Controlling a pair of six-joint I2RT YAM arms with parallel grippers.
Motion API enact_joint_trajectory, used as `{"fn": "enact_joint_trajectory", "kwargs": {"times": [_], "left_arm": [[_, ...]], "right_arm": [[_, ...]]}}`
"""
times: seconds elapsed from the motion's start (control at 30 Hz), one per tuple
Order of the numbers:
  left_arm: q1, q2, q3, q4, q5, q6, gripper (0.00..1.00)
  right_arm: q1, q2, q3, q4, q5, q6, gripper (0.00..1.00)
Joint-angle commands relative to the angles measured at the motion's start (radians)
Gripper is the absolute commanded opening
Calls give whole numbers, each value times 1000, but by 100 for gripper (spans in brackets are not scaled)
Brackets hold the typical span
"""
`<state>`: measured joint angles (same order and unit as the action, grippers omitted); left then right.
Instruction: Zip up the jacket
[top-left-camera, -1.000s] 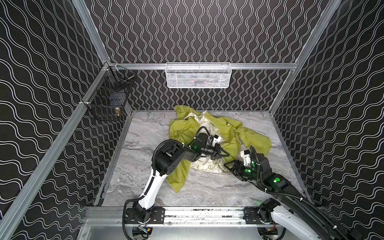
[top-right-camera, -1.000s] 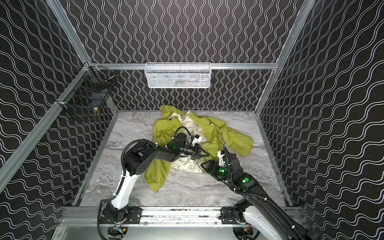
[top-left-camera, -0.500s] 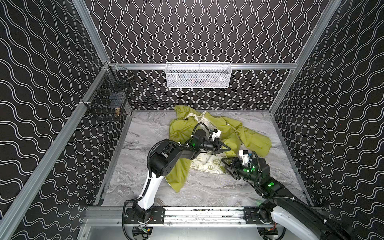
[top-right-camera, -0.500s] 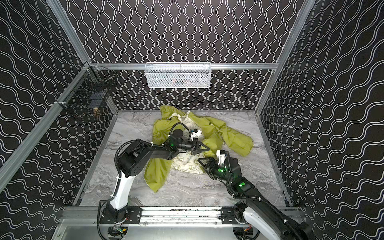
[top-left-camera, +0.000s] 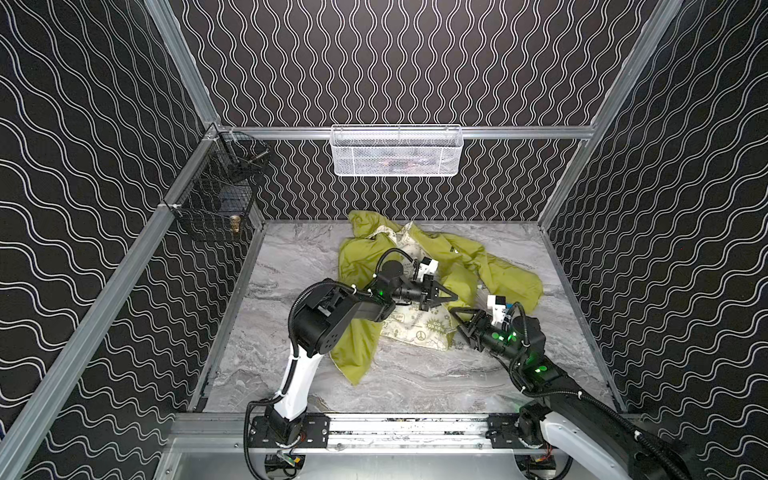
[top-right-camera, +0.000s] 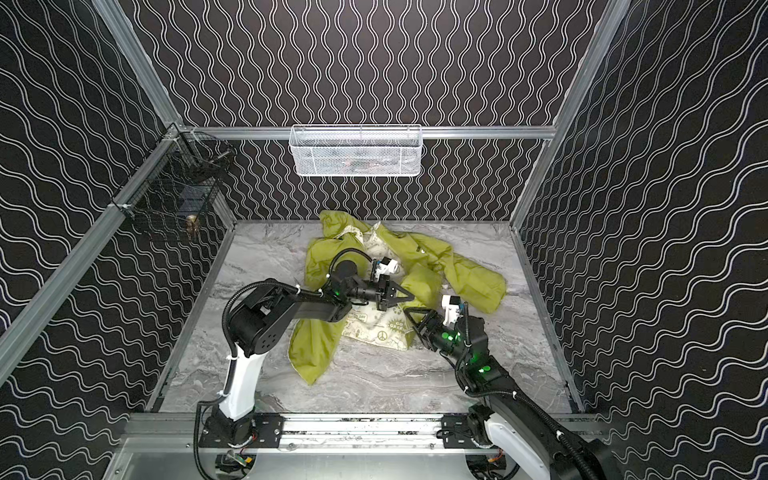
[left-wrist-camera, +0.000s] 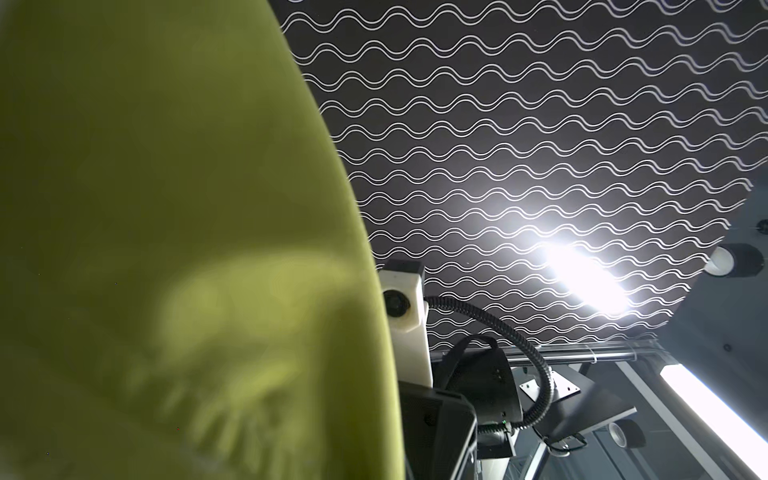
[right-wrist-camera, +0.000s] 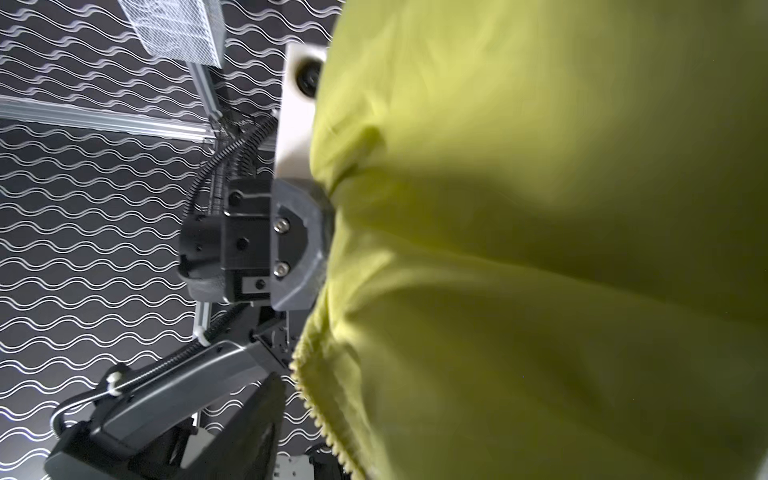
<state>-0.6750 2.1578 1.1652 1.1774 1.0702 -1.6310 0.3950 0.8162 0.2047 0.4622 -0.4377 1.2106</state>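
My left gripper (top-left-camera: 454, 296) pinches the soft, light jacket (top-left-camera: 507, 274), right gripper (top-left-camera: 457, 318) looks spread, prob. empty; best grab by zipper edge (right-wrist-camera: 311, 402).

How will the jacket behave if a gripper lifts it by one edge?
Probably floppy: the jacket lies crumpled in soft folds, and its zipper edge curves loosely. Likely light, thin fabric: it puckers into fine creases where the left gripper pinches it. So lifting one edge would likely leave the rest draping or dragging on the table.

Robot lab cell: black wave-patterned wall panels (top-left-camera: 395, 62), aluminium frame rails (top-left-camera: 519, 132) enclosing grey marble-print tabletop (top-left-camera: 415, 382) beneath left gripper (top-left-camera: 453, 296).
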Motion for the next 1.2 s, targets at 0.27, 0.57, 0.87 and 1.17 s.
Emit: {"fn": "enact_joint_trajectory", "kwargs": {"times": [0.27,0.57,0.87,1.17], "left_arm": [[34,-47,-40,24,66,10,0],[51,-64,-51,-62,57,87,0],[56,-95,-36,-249,42,225,0],[56,-101,-48,-254,40,256,0]], "right_arm": [[-20,42,35,123,-126,-53,39],[-21,83,50,213,-220,-50,23],[-21,116,51,217,-242,-49,26],[-20,179,43,328,-260,8,33]]}}
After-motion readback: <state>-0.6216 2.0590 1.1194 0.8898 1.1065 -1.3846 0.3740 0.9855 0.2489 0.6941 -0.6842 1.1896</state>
